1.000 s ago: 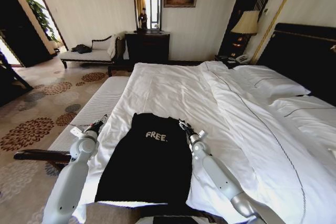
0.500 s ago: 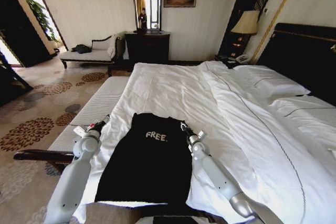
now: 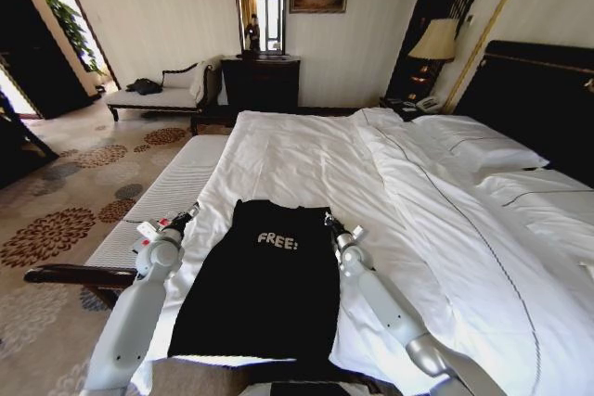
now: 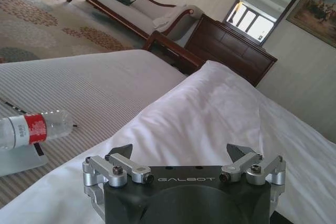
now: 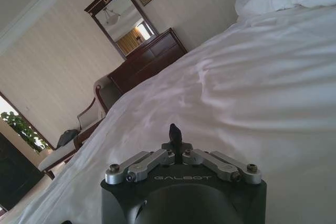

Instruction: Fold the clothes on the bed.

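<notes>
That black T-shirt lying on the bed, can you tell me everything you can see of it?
The black T-shirt is soft-looking cloth with small white "FREE!" lettering across the chest. It lies flat and spread out on the white bed, near the foot edge closest to the robot, its hem toward the robot. No sleeves stick out, so the shape is a long rectangle. The left hand sits off its left side, open; the right hand, closed, sits by its upper right corner.

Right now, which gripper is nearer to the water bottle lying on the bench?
Left. The left gripper hangs open over the bed's edge next to the bench, the bottle just off to its side. The right gripper sits shut across the black T-shirt, farther away.
</notes>
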